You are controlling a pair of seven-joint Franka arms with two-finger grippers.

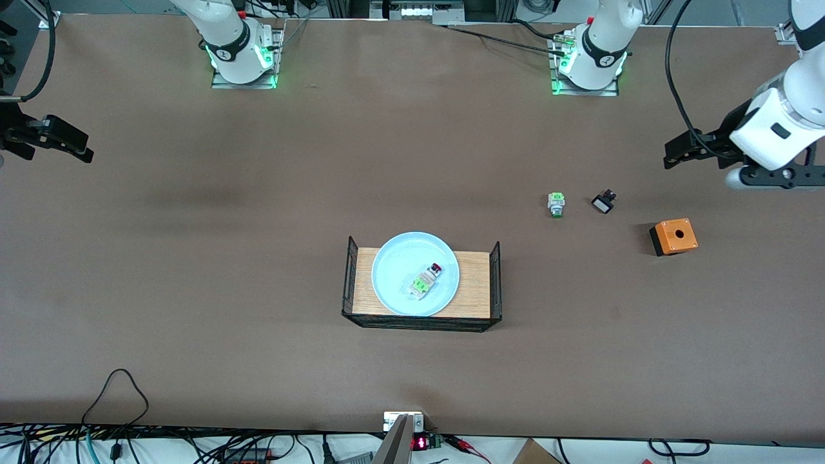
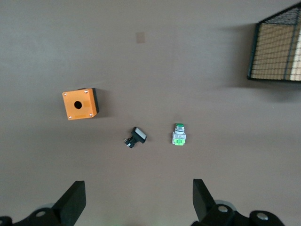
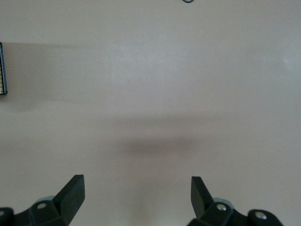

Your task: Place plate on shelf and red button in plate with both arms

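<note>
**Plate and red button resting on rack, both arms at table ends**

Front view: Brown table (image 1: 258, 258) filling the frame. Just below centre, a black wire rack with a wooden shelf (image 1: 422, 287), carrying the pale blue plate (image 1: 412, 270). Lying on the plate, right of its middle, the red button (image 1: 427, 280), tilted, red cap pointing to upper right. Right of centre on the bare table, a green-capped button (image 1: 556, 204), then a small black part (image 1: 604, 202) just beside it, and farther toward lower right an orange box with a hole (image 1: 674, 236). At right edge of frame, left end effector (image 1: 677, 153) hanging over the table, still moving, well apart from the small parts. At left edge of frame, right end effector (image 1: 80, 149) waiting over bare table.

Left wrist view: Left end effector (image 2: 138, 200) at bottom of frame, fingers (image 2: 74, 200) spread wide, pinching nothing. Above them in the frame, the orange box (image 2: 80, 104) at left, black part (image 2: 135, 137) at centre, green-capped button (image 2: 178, 134) beside it. Corner of the rack (image 2: 277, 47) at upper right.

Right wrist view: Right end effector (image 3: 137, 197) at bottom of frame, fingers (image 3: 73, 195) spread wide, holding nothing, only bare table (image 3: 155, 84) below. Sliver of the rack (image 3: 3, 68) at left edge.
</note>
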